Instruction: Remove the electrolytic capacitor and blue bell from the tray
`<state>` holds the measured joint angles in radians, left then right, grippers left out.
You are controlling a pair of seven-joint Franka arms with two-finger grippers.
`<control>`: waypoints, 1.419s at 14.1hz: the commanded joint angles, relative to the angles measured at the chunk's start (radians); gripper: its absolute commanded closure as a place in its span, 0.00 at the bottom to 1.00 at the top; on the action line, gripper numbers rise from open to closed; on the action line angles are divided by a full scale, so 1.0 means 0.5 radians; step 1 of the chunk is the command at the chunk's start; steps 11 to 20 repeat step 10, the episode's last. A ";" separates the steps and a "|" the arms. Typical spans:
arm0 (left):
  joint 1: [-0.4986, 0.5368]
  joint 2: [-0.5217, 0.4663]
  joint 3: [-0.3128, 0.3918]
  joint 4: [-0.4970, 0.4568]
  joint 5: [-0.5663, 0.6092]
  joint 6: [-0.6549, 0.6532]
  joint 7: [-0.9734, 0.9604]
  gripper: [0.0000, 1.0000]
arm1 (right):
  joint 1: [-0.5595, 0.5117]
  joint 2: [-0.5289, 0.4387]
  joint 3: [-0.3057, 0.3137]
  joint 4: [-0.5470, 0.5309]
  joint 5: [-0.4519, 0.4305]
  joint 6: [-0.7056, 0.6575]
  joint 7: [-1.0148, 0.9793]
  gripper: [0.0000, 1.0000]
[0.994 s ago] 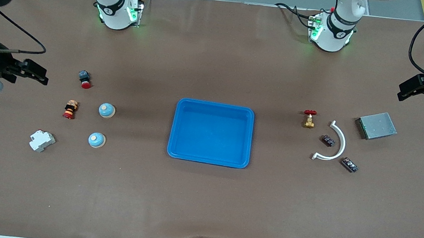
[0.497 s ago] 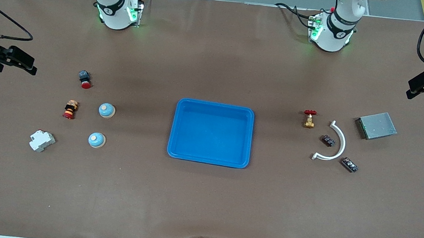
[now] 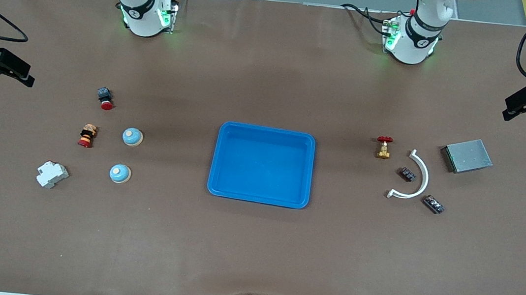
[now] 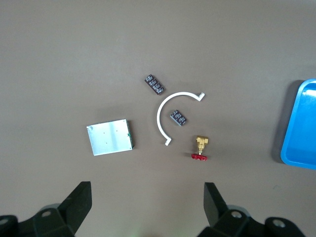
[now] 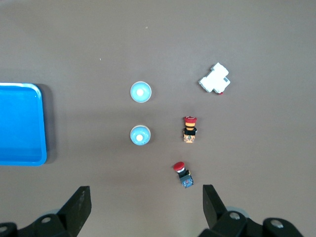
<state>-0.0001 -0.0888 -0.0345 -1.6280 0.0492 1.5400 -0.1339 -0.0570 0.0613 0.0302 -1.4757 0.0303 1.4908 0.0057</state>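
Two blue bells (image 3: 132,136) (image 3: 120,173) stand toward the right arm's end of the table; the right wrist view shows both (image 5: 140,92) (image 5: 140,135). Two small dark capacitors (image 3: 407,174) (image 3: 434,204) lie toward the left arm's end, one inside a white arc, and appear in the left wrist view (image 4: 178,117) (image 4: 154,84). The blue tray (image 3: 259,196) sits in the middle, with nothing in it. My right gripper (image 3: 23,76) (image 5: 145,193) hangs open high over its end of the table. High over the other end, my left gripper (image 3: 512,107) (image 4: 147,190) is open too.
Near the bells are a red push button (image 3: 105,98), a red-and-yellow button (image 3: 87,135) and a white breaker (image 3: 52,174). By the capacitors lie a white arc (image 3: 419,177), a brass valve with a red handle (image 3: 384,147) and a metal plate (image 3: 467,155).
Both arms have drawn outward toward the table's ends and risen. The right gripper moved most. Nothing on the table has shifted.
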 commanded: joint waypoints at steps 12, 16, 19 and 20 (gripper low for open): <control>-0.006 -0.016 -0.017 0.022 -0.132 -0.015 -0.177 0.00 | -0.006 -0.067 0.022 -0.120 -0.030 0.043 0.044 0.00; -0.006 -0.016 -0.017 0.022 -0.132 -0.015 -0.177 0.00 | -0.006 -0.067 0.022 -0.120 -0.030 0.043 0.044 0.00; -0.006 -0.016 -0.017 0.022 -0.132 -0.015 -0.177 0.00 | -0.006 -0.067 0.022 -0.120 -0.030 0.043 0.044 0.00; -0.006 -0.016 -0.017 0.022 -0.132 -0.015 -0.177 0.00 | -0.006 -0.067 0.022 -0.120 -0.030 0.043 0.044 0.00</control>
